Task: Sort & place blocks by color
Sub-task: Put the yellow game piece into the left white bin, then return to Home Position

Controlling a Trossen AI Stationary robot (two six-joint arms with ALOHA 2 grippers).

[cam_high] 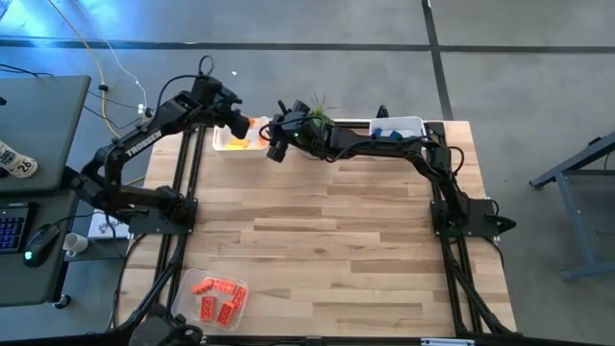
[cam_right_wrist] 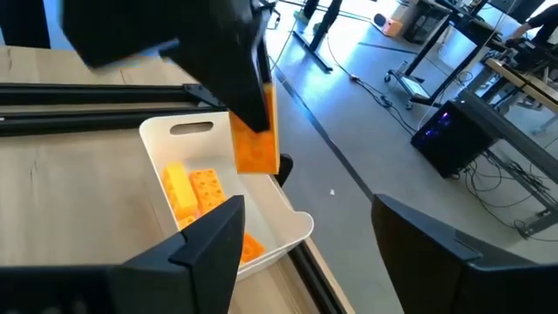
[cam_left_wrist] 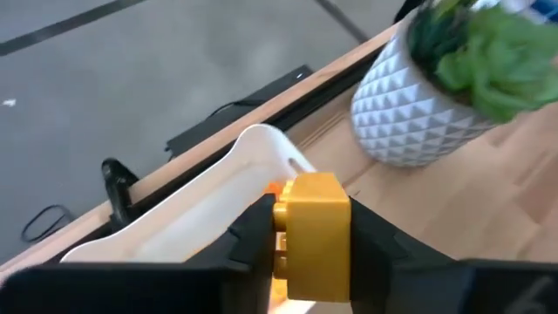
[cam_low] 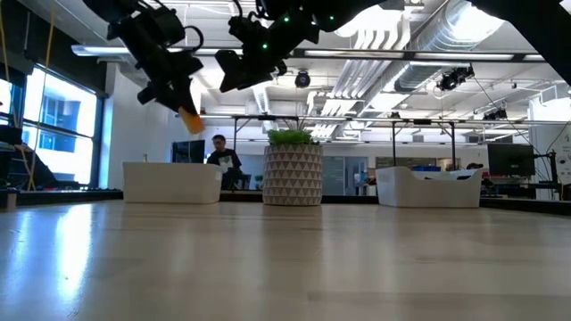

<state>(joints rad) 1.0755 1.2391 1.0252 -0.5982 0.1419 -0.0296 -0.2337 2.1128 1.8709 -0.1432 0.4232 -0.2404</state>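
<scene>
Left wrist view shows the left gripper [cam_left_wrist: 309,249] pinching a yellow-orange block [cam_left_wrist: 312,234] tight between its two dark fingers. The block hangs in the air above the white tray [cam_left_wrist: 196,205] at the far edge of the table [cam_high: 336,231], near the far left corner. More yellow-orange blocks [cam_right_wrist: 196,196] already lie inside that tray.

The right gripper [cam_right_wrist: 305,253] hangs close by with its fingers part open and nothing in them. It sits between the tray and the potted plant [cam_low: 293,174].

What could go wrong? The two arms are very close, so they could bump if either one swings. The block is up high, so if it is let go now it could bounce off the blocks below and hop over the low wall, then off the far edge. The plant pot stands just beside the tray and could get knocked.

The block is hard, smooth plastic with round studs. The tray is smooth white plastic with rounded corners and a slot handle. The pot is white with a bumpy triangle pattern. The table is pale wood planks
</scene>
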